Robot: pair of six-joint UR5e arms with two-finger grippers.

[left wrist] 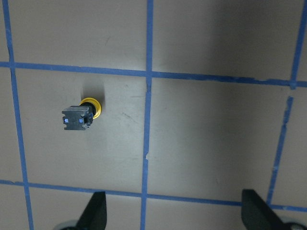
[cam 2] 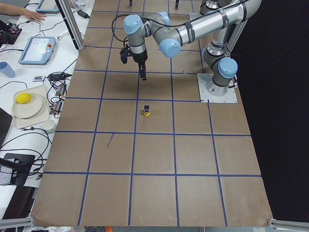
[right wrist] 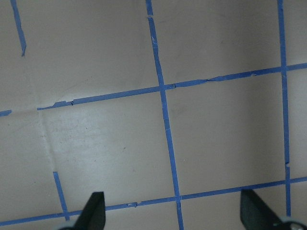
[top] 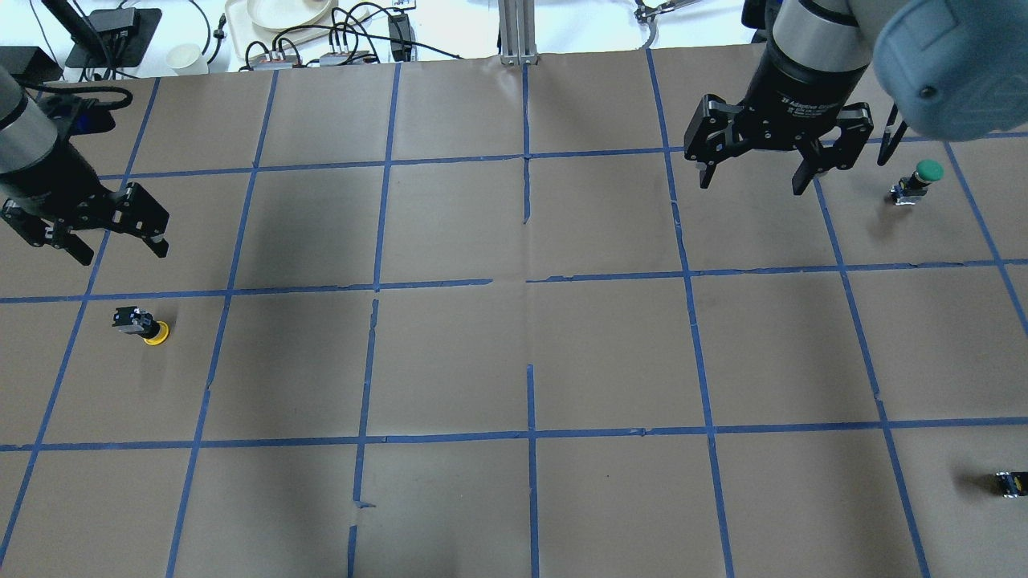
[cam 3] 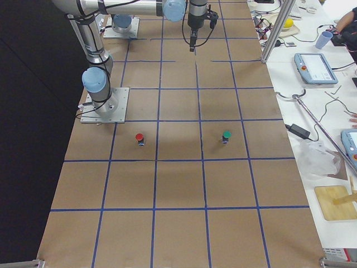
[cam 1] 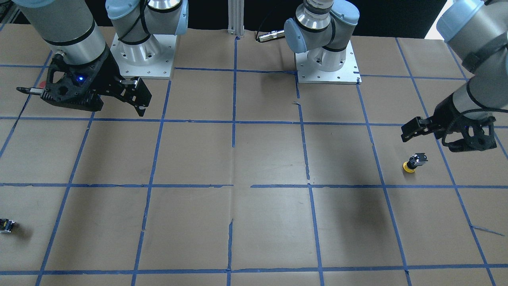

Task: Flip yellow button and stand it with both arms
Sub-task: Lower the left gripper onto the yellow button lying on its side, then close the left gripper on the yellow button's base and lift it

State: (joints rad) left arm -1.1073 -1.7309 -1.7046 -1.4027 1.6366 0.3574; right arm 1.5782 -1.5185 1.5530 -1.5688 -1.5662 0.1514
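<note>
The yellow button [top: 143,325] rests alone on the brown paper at the table's left side, its yellow cap low and its black-grey contact block [left wrist: 76,119] tilted up. It also shows in the front view [cam 1: 412,163] and the left side view [cam 2: 147,110]. My left gripper [top: 122,254] hangs open and empty above the table, a little beyond the button and apart from it. In the left wrist view both fingertips [left wrist: 96,213] frame the bottom edge. My right gripper [top: 752,185] is open and empty, high over the far right of the table.
A green-capped button [top: 915,183] stands at the far right, just right of my right gripper. A red-capped button [cam 3: 139,138] stands near the right arm's base. Its black block [top: 1010,484] shows at the near right edge of the top view. Blue tape lines grid the paper.
</note>
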